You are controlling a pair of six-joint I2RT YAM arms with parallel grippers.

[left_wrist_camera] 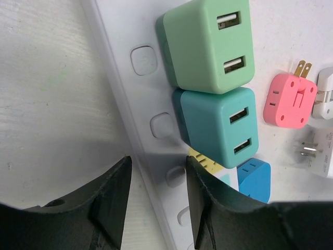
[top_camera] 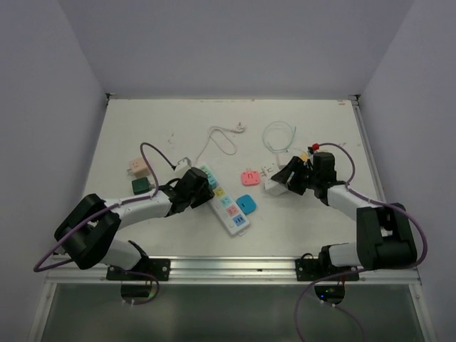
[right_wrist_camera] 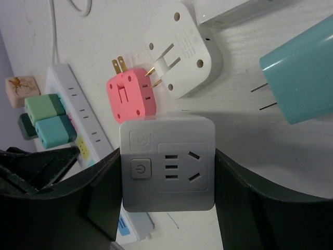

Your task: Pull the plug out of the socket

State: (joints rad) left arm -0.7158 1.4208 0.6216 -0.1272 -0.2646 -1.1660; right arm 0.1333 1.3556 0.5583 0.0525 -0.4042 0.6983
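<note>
The socket (top_camera: 229, 208) is a long white strip lying at an angle in the middle of the table. A green cube plug (left_wrist_camera: 208, 44) and a teal cube plug (left_wrist_camera: 221, 125) are plugged into it. My left gripper (left_wrist_camera: 156, 200) is at the strip's upper end. It is open, its jaws straddle the long edge with the buttons, and the left finger stands off the strip. Right of the strip, my right gripper (right_wrist_camera: 167, 172) is shut on a white cube plug (right_wrist_camera: 167, 164) with a power button. It holds this plug (top_camera: 273, 187) apart from the socket (right_wrist_camera: 78, 120).
A pink adapter (top_camera: 249, 177) and a blue adapter (top_camera: 246, 203) lie between the strip and the right gripper. A white adapter (right_wrist_camera: 182, 62) and a loose teal plug (right_wrist_camera: 304, 73) lie prongs-out nearby. Beige (top_camera: 136, 166) and dark green (top_camera: 141, 185) cubes sit at the left, with white cables (top_camera: 221, 139) farther back.
</note>
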